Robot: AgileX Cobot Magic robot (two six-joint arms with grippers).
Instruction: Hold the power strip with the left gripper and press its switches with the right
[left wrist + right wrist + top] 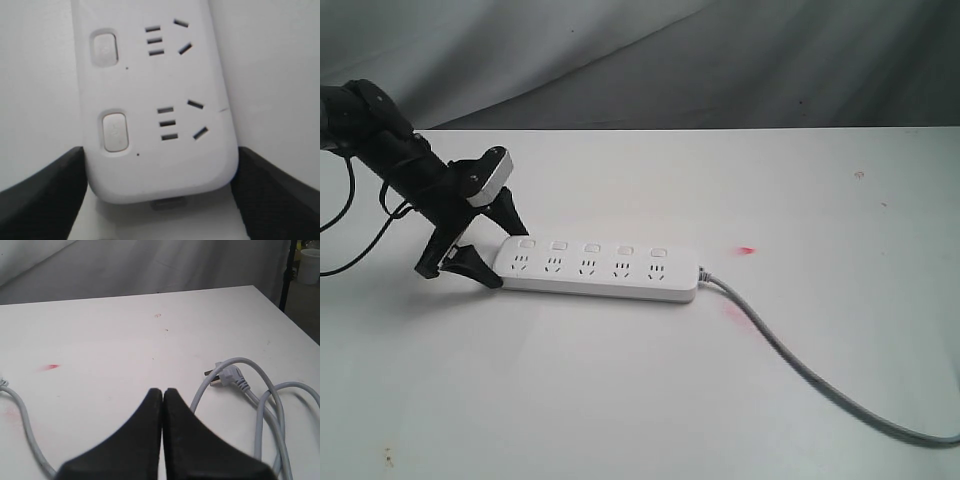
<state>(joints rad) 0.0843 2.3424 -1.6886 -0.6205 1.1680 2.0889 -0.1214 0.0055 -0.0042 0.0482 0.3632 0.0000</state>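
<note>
Power strip (pixel 600 268) clamped at its left end by the left hand (pixel 507 257) on a white desk (pixel 620 400).

In the exterior view the strip is seen lying flat near the desk's middle. Its five switches (pixel 592 247) are set in a row along the far edge, and a grey cord (pixel 800 360) is led off from its right end past a red smear (pixel 747 249). In the left wrist view the black fingers (pixel 40 195) are shown pressed against both long sides of the rounded end. The right hand (pixel 161 390) is shown by its own wrist view alone, tips closed together on nothing, with the cord's plug (pixel 227 375) and loops lying near.
</note>
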